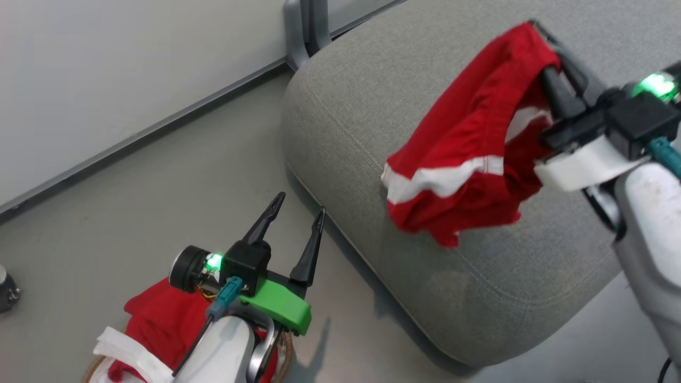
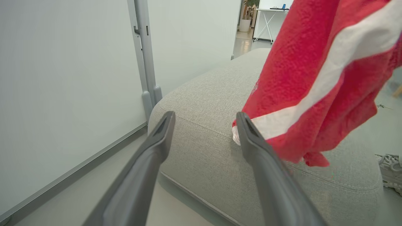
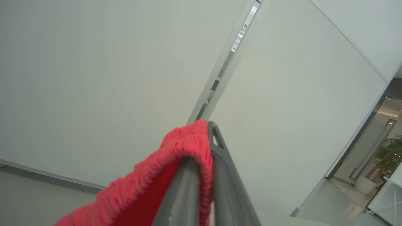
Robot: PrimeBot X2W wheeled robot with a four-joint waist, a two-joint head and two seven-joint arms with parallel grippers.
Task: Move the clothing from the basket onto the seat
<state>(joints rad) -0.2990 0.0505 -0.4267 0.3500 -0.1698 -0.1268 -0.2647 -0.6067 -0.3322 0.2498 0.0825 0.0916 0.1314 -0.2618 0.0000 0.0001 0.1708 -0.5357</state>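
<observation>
Over the grey seat the right hand, clenched on a red garment, likely must lower and let go next, while the released left hand hovers above the basket.

The left gripper sits low, fingers spread; right gripper raised, fingers pinched together.

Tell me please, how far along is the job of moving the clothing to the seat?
Done: no garment lies loose on the seat yet. In hand: the right gripper is shut on a red garment with a white stripe, hanging over the seat. Left: release it, then fetch the red clothing that lies in the basket under the open left gripper.
</observation>
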